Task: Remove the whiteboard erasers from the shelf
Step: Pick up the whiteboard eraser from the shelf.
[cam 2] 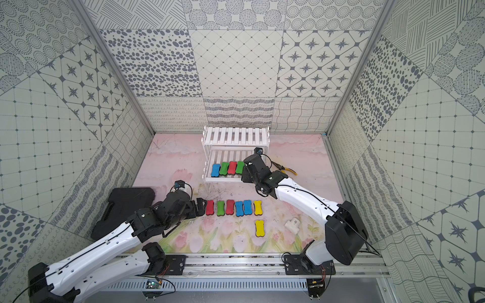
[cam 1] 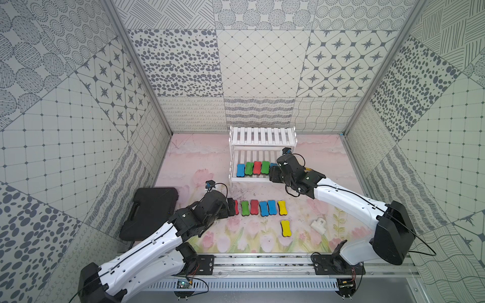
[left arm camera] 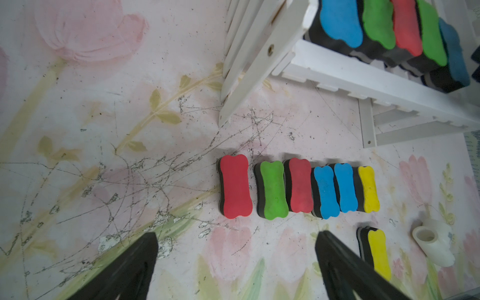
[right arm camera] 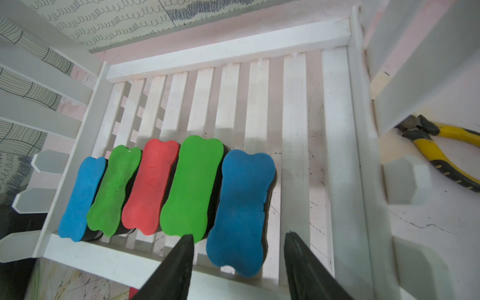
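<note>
On shelf lower tier: right pincer jaws apart, straddling end blue eraser, unclamped. Eraser long axis runs along approach, jaws across its width. Left pincer apart, empty, farther.

The left arm and right arm are made of long white shells joined by black blocks. Thin black cables are run along them. Black pointed pincer fingers are fitted at the ends.
</note>
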